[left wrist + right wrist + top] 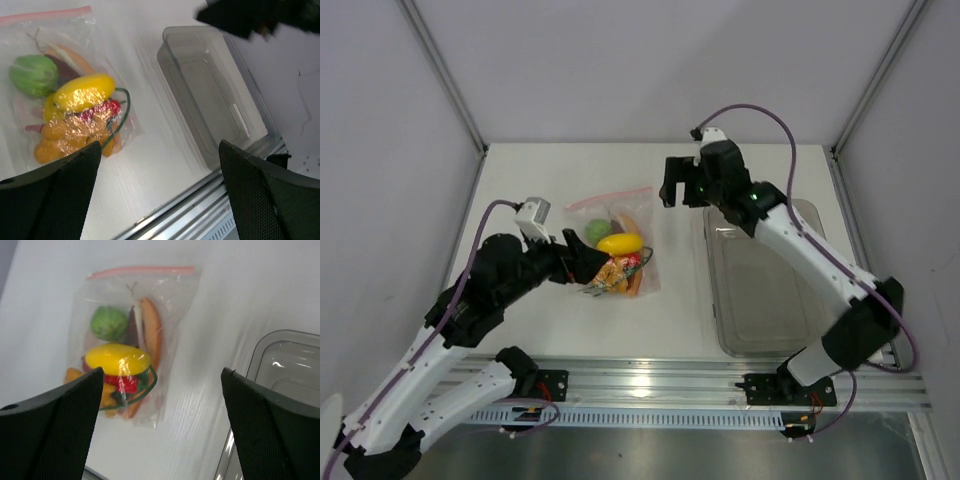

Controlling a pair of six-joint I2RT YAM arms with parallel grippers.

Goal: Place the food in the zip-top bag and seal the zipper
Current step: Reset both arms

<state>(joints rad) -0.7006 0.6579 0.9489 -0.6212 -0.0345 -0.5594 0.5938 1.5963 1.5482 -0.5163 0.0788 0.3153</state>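
The zip-top bag (620,240) lies flat on the white table, its pink zipper (610,199) at the far end. The food is inside it: a yellow fruit (620,243), a green round fruit (597,228), a red chili (121,382), orange chunks (60,140), green stalks. It also shows in the left wrist view (70,100) and the right wrist view (130,340), zipper (140,271) lying straight. My left gripper (582,262) is open and empty at the bag's near left edge. My right gripper (672,188) is open and empty, raised to the right of the bag.
A rigid clear rectangular bin (770,290) stands on the right side of the table, also seen in the left wrist view (215,95). The metal rail (700,385) runs along the table's near edge. Grey walls enclose the table.
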